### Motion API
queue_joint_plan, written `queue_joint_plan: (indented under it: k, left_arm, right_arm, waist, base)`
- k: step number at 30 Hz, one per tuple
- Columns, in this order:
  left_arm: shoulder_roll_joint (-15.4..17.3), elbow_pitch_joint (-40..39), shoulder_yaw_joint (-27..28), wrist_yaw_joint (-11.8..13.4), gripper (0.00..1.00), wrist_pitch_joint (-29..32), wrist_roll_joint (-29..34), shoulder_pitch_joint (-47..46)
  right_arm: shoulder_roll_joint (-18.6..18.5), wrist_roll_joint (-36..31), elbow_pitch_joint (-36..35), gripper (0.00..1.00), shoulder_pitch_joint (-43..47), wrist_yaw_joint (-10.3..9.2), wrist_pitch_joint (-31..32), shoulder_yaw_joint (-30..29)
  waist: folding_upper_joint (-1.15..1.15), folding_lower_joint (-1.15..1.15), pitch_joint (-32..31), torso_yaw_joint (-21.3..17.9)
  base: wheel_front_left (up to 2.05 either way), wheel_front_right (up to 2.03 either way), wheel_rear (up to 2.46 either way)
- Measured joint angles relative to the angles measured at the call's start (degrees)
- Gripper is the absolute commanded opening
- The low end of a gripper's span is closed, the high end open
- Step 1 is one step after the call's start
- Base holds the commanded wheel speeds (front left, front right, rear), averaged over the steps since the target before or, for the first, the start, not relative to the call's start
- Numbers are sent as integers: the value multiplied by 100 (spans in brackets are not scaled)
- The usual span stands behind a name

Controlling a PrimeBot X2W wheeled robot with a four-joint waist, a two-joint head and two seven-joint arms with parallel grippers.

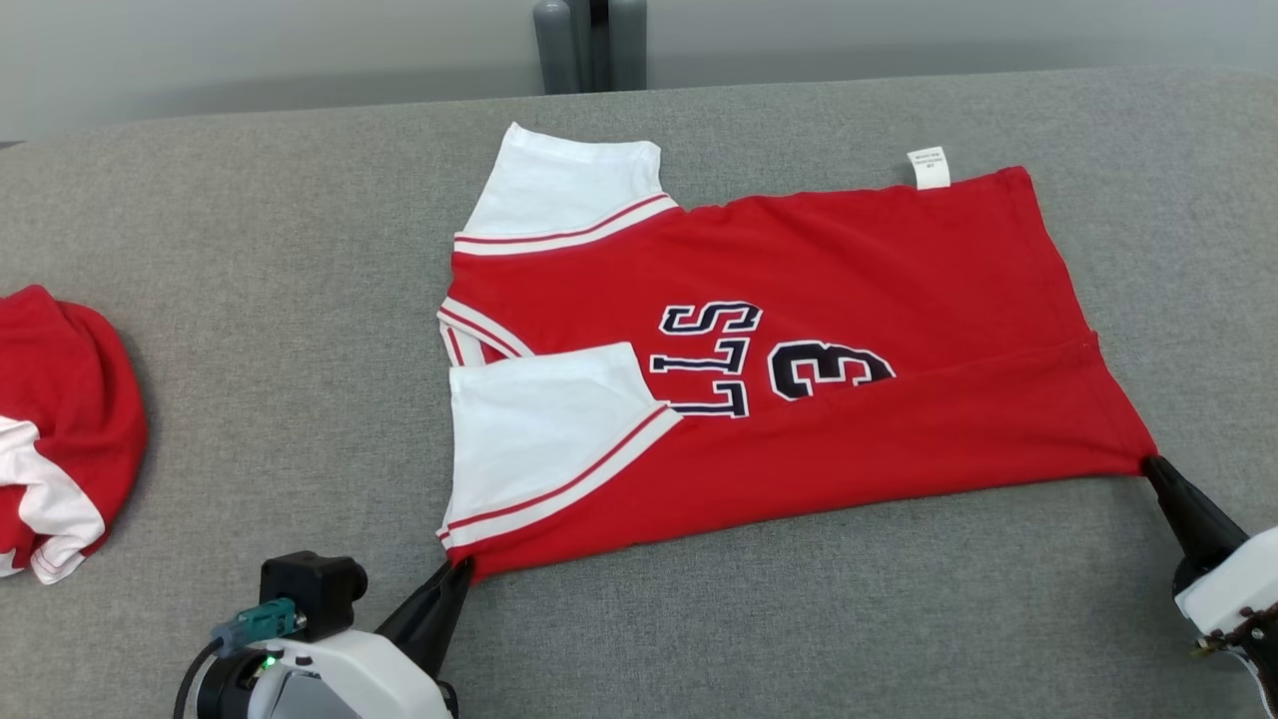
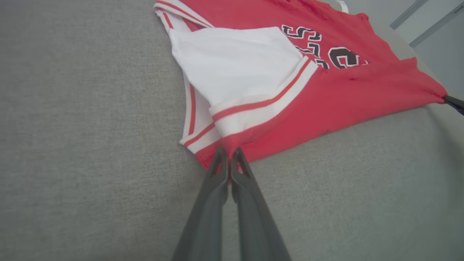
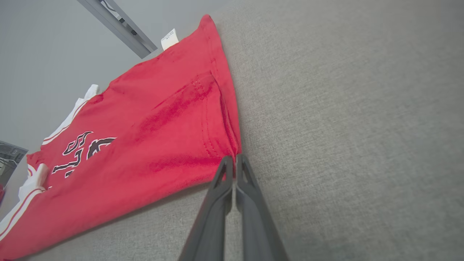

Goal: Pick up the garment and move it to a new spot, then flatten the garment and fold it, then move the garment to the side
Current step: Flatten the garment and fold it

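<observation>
The garment (image 1: pixel 849 300) is a red jersey with white sleeves and dark lettering, lying flat on the grey table (image 1: pixel 250 300) with its near side folded over. My left gripper (image 1: pixel 461 569) is shut on the near left corner, below the white sleeve (image 1: pixel 529 429). In the left wrist view the fingertips (image 2: pixel 222 154) pinch the red edge of the garment (image 2: pixel 326 98). My right gripper (image 1: pixel 1150 462) is shut on the near right hem corner, which is drawn into a point. The right wrist view shows that gripper (image 3: pixel 233 159) closed on the garment's (image 3: pixel 145 145) hem.
A second red and white garment (image 1: pixel 50 419) lies bunched at the table's left edge. A grey post (image 1: pixel 589 45) stands behind the table's far edge. A white label (image 1: pixel 929 167) sticks out from the jersey's far side. Bare grey surface surrounds the jersey.
</observation>
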Motion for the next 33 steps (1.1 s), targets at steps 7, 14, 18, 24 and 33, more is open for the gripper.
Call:
queue_joint_plan:
  k: [7, 14, 18, 24, 33]
  left_arm:
    - [197, -492, -31, -37, 0, 240, -103, 460]
    - [270, -773, -127, -4, 0, 460, -241, 951]
    - [282, -989, -162, 68, 0, 616, -365, 1237]
    - [192, -1077, -189, 110, 0, 582, -495, 1377]
    - [-24, -653, -349, 62, 0, 446, -519, 1229]
  right_arm:
    - [-445, 264, -410, 0, 521, 0, 46, -30]
    - [-861, 411, -792, 0, 1202, 0, 25, -52]
    - [-1081, 476, -1034, 0, 1553, 0, -27, -105]
    - [-1224, 400, -1144, 0, 1767, 0, -76, -149]
    - [-1026, 174, -653, 24, 1690, 1, 163, -80]
  waist:
    - [0, 0, -48, -10]
    - [0, 0, -171, 7]
    - [0, 0, -231, 0]
    - [0, 0, -230, -40]
    - [0, 0, -255, -26]
  base:
    - [0, 0, 0]
    - [0, 0, 0]
    - [0, 0, 0]
    - [0, 0, 0]
    - [0, 0, 0]
